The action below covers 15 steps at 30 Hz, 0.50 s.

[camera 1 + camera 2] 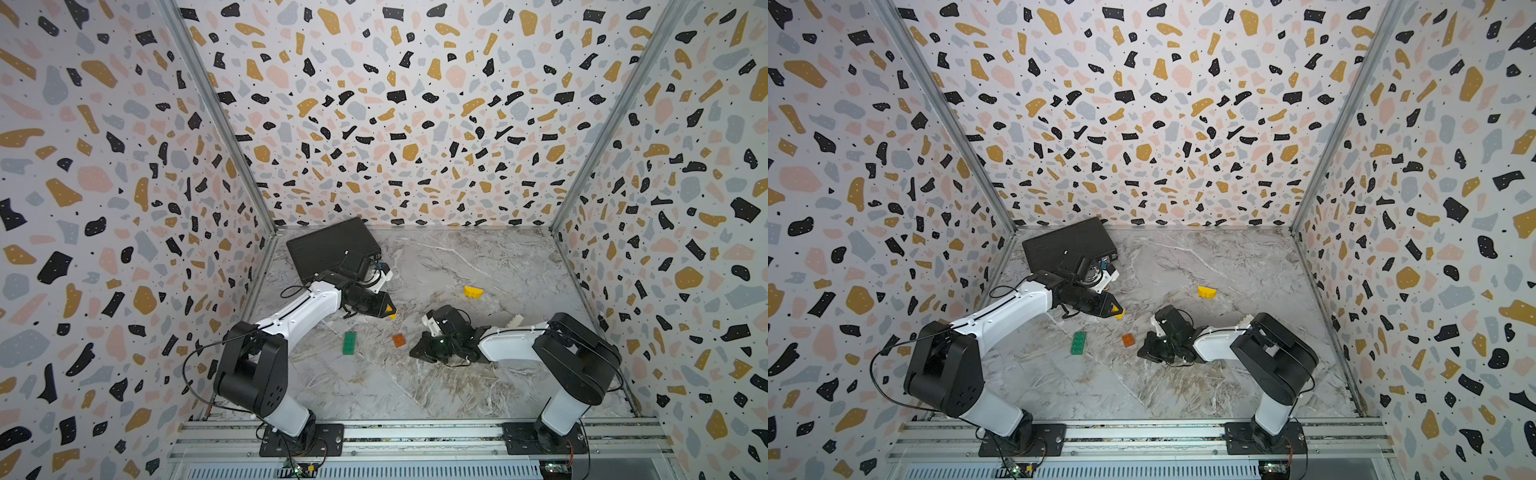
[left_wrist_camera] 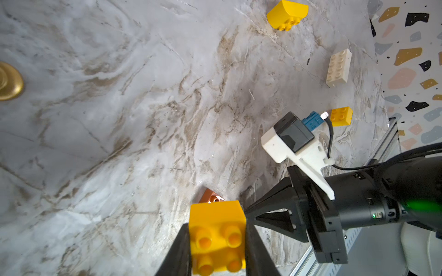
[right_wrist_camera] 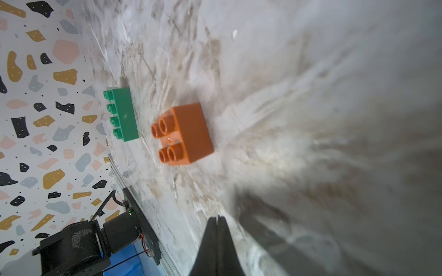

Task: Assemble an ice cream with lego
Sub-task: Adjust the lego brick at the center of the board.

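Against the far left corner we find a black case (image 1: 332, 247) lying flat, with the left arm's wrist reaching over its near edge. Just right of that, the left gripper (image 1: 389, 310) is clamped on a small yellow brick (image 2: 216, 229), whose studs face the wrist camera. Nearer the front, the green brick (image 1: 349, 343) and then the orange-brown brick (image 1: 399, 340) rest studs-up, apart from each other. Just right of them we see the right gripper (image 3: 217, 221) low over the table, its jaws pressed together on nothing. Further back lies the half-round yellow brick (image 1: 473, 291). The right arm hides much of the white brick (image 1: 515, 321) in both top views. All the lego we see lies as separate pieces. A round gold object (image 2: 9, 81) shows only at the edge of the left wrist view. We note a grey marbled table (image 1: 415, 395), terrazzo-patterned walls (image 1: 415, 104) on three sides and a metal rail (image 1: 415, 434) along the front
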Available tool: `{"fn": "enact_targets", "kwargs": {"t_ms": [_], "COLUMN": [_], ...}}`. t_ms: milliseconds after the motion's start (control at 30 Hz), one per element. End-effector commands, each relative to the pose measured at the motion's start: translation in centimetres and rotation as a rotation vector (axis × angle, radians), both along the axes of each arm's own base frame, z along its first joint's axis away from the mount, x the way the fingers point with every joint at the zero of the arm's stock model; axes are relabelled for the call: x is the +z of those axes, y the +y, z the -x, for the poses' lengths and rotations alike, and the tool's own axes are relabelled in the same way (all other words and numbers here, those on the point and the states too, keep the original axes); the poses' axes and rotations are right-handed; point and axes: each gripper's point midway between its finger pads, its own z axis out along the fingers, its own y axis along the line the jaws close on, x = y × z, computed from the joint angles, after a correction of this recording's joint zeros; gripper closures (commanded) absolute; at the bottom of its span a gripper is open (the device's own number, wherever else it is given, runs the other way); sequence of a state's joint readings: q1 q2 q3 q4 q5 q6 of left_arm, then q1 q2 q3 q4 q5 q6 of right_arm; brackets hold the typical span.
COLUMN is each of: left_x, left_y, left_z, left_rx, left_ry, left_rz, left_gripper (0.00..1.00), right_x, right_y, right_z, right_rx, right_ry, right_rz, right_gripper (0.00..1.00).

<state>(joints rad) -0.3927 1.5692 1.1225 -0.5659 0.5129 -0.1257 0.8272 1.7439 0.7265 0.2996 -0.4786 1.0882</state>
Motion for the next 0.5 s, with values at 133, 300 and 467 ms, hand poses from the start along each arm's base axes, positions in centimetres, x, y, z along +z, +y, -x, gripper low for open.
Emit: {"fn": "enact_targets", "kwargs": {"t_ms": [133,300,467], "left_x": [0.0,-1.0,-2.1], "left_y": [-0.1,0.0,0.2], "left_z": [-0.2,0.0,0.3], "left_rx": [0.006,-0.001,-0.008], "left_ry": [0.016,0.053,0.092], "left_rz": [0.014,-0.01,-0.035], "left_gripper": [1.0,1.0,1.0], "right_x": [-0.4,-0.9,-1.1], "right_y": [1.7,2.2,1.8], "right_z": [-1.5,-2.3,-2.9], "right_rx": [-0.02,-0.01,-0.003], "right_ry": [0.007,-0.002,-0.015], "right_rz": [-0.011,0.024,0.089], "right_gripper": [1.0,1.0,1.0]}}
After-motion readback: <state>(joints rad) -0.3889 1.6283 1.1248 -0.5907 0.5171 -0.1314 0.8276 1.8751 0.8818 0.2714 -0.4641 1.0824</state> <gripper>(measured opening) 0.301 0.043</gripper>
